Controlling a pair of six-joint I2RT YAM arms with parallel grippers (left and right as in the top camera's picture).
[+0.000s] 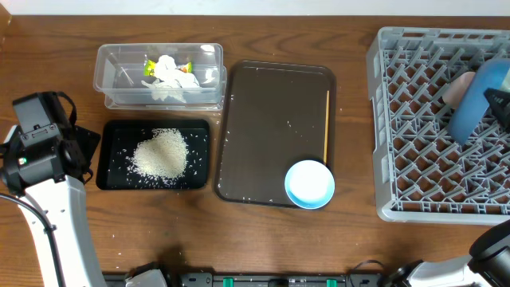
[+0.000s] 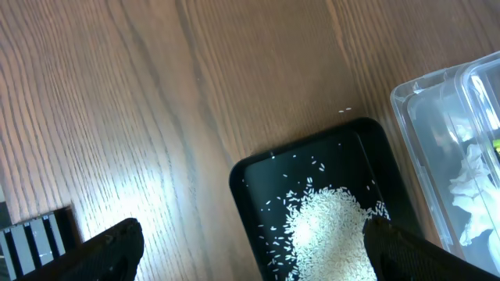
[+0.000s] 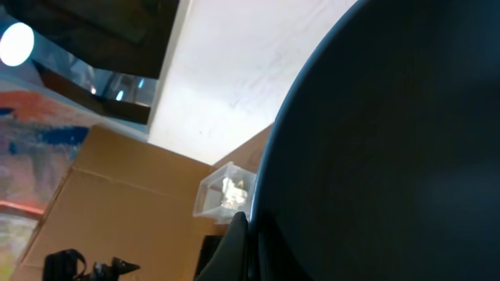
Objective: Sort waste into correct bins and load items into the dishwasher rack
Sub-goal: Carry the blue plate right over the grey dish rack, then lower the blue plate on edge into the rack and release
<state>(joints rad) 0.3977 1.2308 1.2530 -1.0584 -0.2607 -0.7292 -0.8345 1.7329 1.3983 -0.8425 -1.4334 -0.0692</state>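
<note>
The right claw grips the plate, upright in the rack. The left claw gapes wide near the rice.

Left end effector hangs over the wooden bench, dark fingers spread wide at the bottom corners. Between them lies the black tray, a heap of white rice inside with loose grains scattered round it. Just beside it at the right edge, the clear tub shows crumpled white tissue.
</note>
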